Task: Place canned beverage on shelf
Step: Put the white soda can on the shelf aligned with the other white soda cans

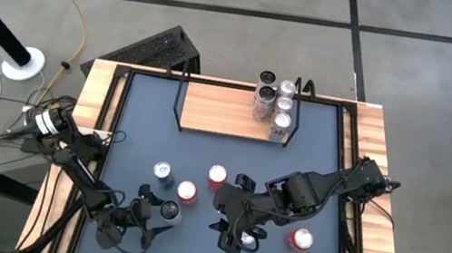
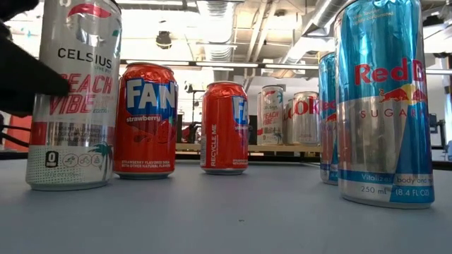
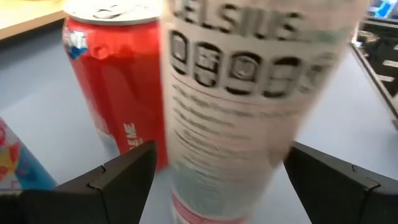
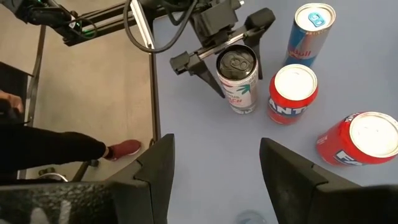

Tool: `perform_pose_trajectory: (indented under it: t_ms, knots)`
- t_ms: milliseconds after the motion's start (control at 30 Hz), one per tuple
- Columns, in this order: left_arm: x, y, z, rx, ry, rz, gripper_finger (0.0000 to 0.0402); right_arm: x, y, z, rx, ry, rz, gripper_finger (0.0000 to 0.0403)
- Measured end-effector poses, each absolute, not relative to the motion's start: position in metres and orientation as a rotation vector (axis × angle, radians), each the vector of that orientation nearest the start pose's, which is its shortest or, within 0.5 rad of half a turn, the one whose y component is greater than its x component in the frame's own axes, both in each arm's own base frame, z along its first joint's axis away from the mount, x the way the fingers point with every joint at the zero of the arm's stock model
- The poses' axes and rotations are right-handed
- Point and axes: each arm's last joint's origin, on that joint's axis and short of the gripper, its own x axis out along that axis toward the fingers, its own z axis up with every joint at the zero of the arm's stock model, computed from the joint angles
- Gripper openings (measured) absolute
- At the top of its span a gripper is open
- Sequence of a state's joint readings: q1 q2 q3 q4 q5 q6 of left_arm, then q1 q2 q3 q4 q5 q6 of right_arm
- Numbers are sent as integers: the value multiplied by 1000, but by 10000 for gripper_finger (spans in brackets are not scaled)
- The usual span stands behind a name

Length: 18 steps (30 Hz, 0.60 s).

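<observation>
A white Celsius can stands upright on the dark grey table top; it also shows in the high view. My left gripper is open, level with the table, with one finger on each side of the can's middle; the right wrist view shows the same straddle. My right gripper is open and empty above the table's near middle. The shelf, a light-wood board with a black wire frame, stands at the far edge, with several cans at its right end.
A red Fanta can, a second red can and a blue Red Bull can stand just beyond the Celsius can. Another can stands by my right gripper, and a red one stands farther right. A person's leg and shoe show beside the table.
</observation>
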<state>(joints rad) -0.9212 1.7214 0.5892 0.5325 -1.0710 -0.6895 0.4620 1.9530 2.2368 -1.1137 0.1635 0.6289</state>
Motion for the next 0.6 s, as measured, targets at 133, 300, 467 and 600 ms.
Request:
perform_pose_trajectory:
  t_ms: [133,300,467,600]
  knots:
    - [200,-207,118,-181,261,267,332,362,175,404,336,842,22,219]
    - [207,-206,107,-204,310,216,330,362,175,404,335,842,21,219]
    - [213,-206,110,-233,263,219,300,362,175,403,333,844,19,219]
    - [215,-205,112,-213,249,222,256,361,174,402,326,856,12,219]
